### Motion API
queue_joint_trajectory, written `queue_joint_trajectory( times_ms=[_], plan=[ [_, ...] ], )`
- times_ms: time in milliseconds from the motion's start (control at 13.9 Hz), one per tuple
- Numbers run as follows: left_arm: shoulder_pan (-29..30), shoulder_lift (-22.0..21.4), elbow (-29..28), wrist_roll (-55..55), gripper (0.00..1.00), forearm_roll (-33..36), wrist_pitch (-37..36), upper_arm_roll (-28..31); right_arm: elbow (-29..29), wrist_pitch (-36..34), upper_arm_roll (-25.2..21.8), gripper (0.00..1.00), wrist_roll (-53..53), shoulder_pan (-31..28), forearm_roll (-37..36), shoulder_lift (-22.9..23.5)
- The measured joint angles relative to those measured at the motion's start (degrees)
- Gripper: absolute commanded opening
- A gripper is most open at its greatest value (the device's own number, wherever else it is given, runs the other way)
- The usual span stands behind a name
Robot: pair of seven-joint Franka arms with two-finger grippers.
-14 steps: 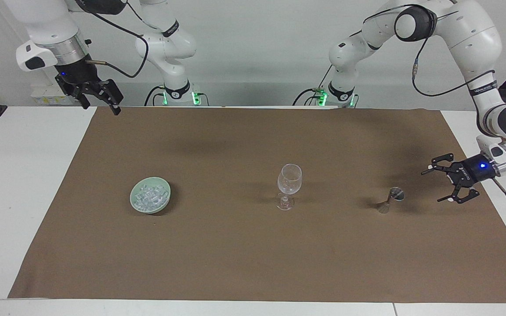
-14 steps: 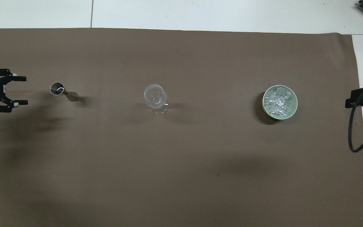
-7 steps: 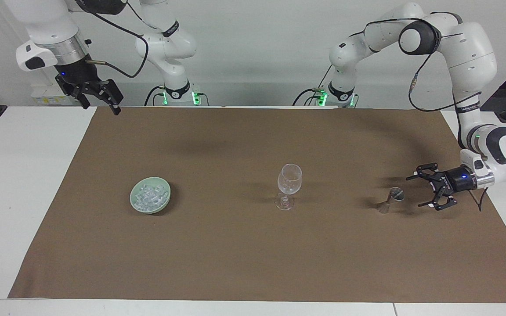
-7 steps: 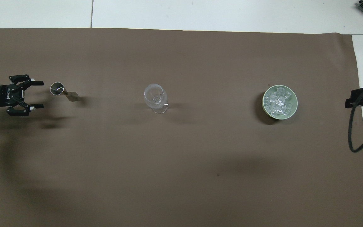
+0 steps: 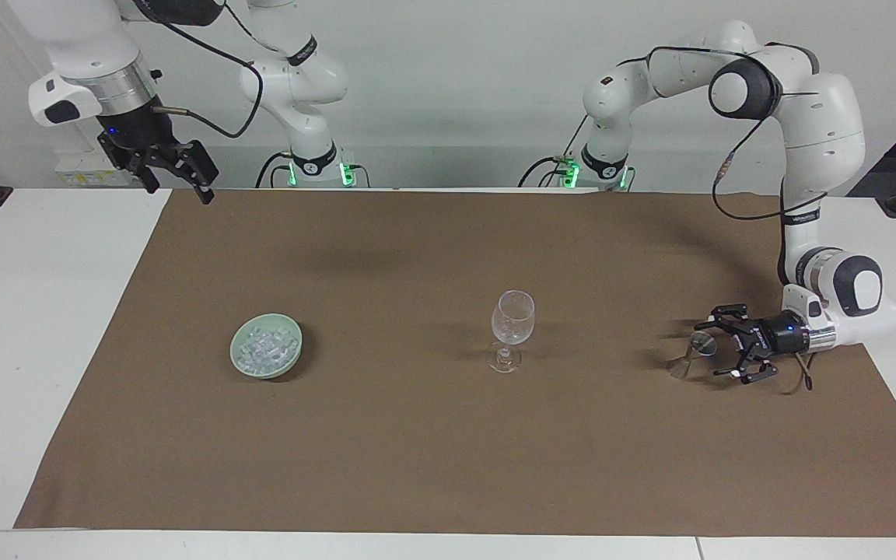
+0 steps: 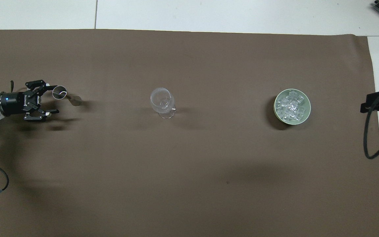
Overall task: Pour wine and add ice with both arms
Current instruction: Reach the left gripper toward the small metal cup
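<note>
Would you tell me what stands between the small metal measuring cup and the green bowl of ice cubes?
Only the clear wine glass, upright on the brown cloth; the overhead view shows it best.

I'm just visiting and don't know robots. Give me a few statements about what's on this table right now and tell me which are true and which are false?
1. The ice lies in a pale green bowl. True.
2. The wine glass lies tipped on its side. False: it stands upright, between the bowl and the small metal measuring cup.
3. The left gripper is open beside the measuring cup. True.
4. The right gripper is holding the bowl. False: it waits open in the air over the edge of the brown cloth, holding nothing.
5. The measuring cup has been lifted over the glass. False: it stands on the cloth.
</note>
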Motion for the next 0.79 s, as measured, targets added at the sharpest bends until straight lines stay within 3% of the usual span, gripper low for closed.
queue_joint_trajectory(
  times_ms=[215,287,358,789],
  plan=[
    [0.59,0.75,-0.01,2.23,0.84,-2.23,-0.24,-0.03,0.0,0.0,0.0,1.0,0.0,0.0,0.0,0.0],
    [0.83,1.0,-0.01,2.75,0.85,-2.53,-0.36,-0.19,0.0,0.0,0.0,1.0,0.0,0.0,0.0,0.0],
    [1.03,1.25,-0.02,2.94,0.92,-2.69,-0.45,-0.56,0.0,0.0,0.0,1.0,0.0,0.0,0.0,0.0],
    [1.03,2.29,-0.03,3.2,0.9,-3.9,-0.51,-2.29,0.0,0.0,0.0,1.0,0.0,0.0,0.0,0.0]
  ],
)
